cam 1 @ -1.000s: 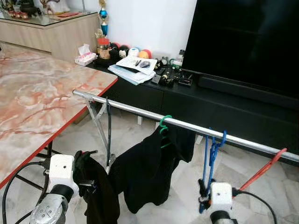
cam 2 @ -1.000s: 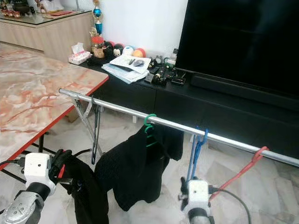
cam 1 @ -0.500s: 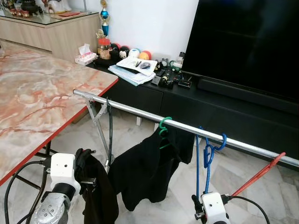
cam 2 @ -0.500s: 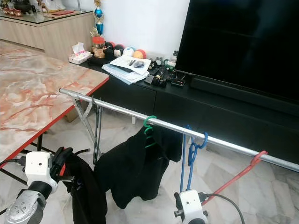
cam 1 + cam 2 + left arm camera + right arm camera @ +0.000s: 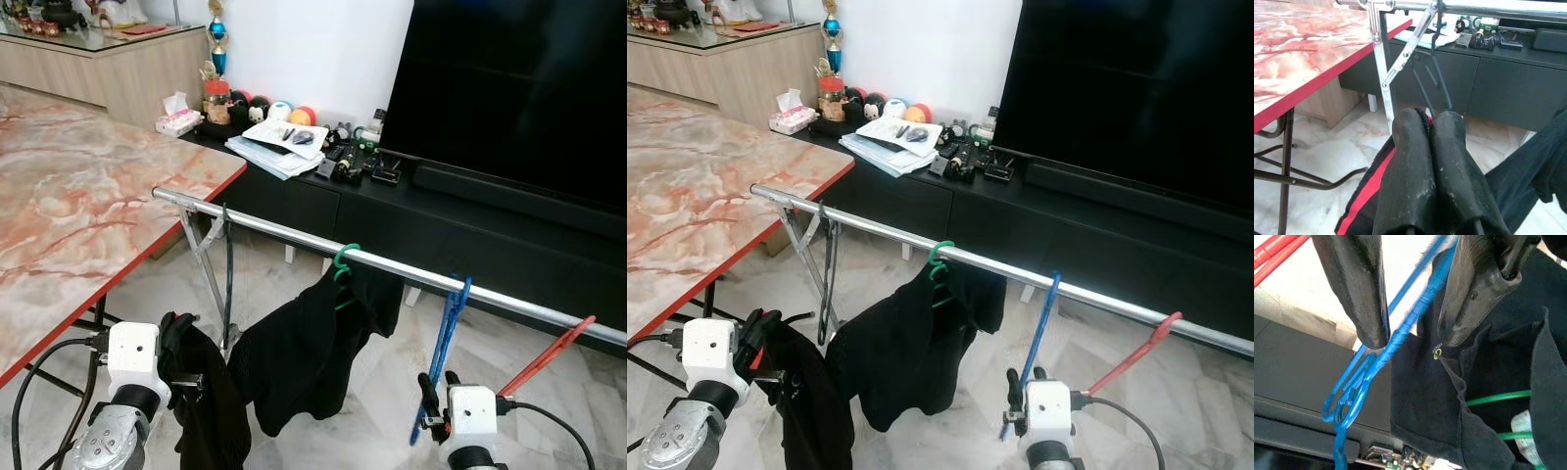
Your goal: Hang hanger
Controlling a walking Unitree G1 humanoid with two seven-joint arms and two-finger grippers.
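Observation:
A blue hanger hangs slanted by its hook from the silver rail. My right gripper is open at the hanger's lower end, one finger on each side of the blue wire; it sits low in the left eye view. My left gripper is shut on a black garment with red trim, held below the rail's left part. A green hanger carrying a black shirt hangs mid-rail. A red hanger hangs further right.
A marble table with a red edge stands on the left, touching the rail's end. A thin black hanger hangs by the rack's folding legs. Behind the rail are a dark TV console with papers and clutter and a large TV.
The blue hanger has swung to a slant and turned edge-on. My right gripper dipped lower half a second ago and has come back up to the right. The left gripper keeps its hold.

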